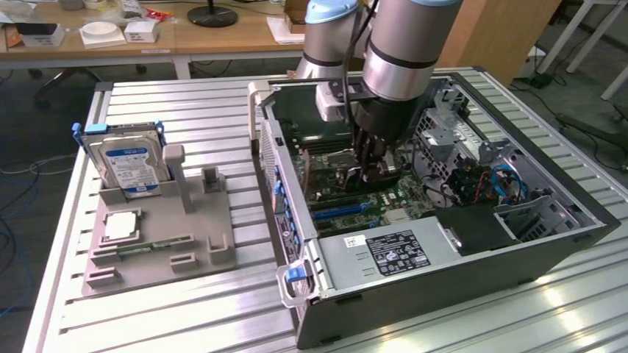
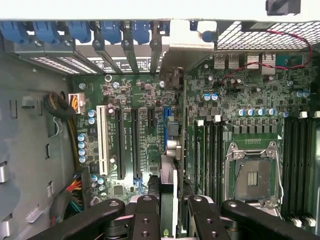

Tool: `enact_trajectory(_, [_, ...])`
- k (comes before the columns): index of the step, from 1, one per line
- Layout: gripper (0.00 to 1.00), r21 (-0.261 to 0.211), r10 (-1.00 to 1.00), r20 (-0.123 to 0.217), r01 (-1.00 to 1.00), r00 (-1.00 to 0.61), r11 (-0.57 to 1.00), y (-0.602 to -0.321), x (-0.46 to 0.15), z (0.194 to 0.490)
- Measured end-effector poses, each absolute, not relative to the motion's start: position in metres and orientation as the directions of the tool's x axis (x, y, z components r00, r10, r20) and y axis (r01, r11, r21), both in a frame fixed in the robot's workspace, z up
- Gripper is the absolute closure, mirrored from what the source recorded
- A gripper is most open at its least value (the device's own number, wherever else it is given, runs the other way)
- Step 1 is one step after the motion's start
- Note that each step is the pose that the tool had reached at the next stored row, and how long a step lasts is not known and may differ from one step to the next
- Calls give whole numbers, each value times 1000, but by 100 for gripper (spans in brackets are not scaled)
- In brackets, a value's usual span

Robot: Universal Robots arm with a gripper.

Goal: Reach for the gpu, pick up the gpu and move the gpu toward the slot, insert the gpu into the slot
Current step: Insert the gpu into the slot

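Room: office floor with wooden desks behind; a ribbed aluminium table [image 1: 176,309] carries everything
Tray: grey holder [image 1: 162,235] on the exterior view's left; a hard drive [image 1: 126,162] with a blue-white label stands upright in its rear; a square chip [image 1: 123,224] lies flat nearer the front; a memory stick [image 1: 152,246] lies flat beside the chip
Case: open black PC case [image 1: 510,257] on the exterior view's right, lying on its side; a grey power supply [image 1: 393,254] sits at its near end; the green motherboard [image 1: 339,198] lies on its floor
Arm: silver-grey arm [image 1: 402,51] comes down from above into the case
Gripper: black gripper [image 1: 376,173] low over the motherboard; jaws narrowed and clamped on the gpu
Gpu: gpu [image 2: 167,200] stands on edge between the fingers [image 2: 146,220]; its silver bracket [image 2: 175,77] reaches the case's rear wall; its lower edge lies along the blue slot
Slot: slot [image 2: 167,122] runs beside the black slots [image 2: 120,145] and the white slot [image 2: 104,140]; whether the card is fully seated cannot be told
Socket: metal-framed processor socket [image 2: 252,175] well apart from the gpu, beyond the memory slots [image 2: 210,155]
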State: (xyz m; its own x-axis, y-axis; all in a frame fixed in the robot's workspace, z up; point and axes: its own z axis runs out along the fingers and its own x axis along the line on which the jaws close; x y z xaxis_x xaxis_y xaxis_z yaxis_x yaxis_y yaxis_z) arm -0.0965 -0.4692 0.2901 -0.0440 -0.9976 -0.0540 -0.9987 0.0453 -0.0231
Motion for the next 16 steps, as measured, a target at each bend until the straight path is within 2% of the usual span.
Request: enact_trajectory(16, [73,-23,-998,-54,-999,-44,45,-469,-99,286])
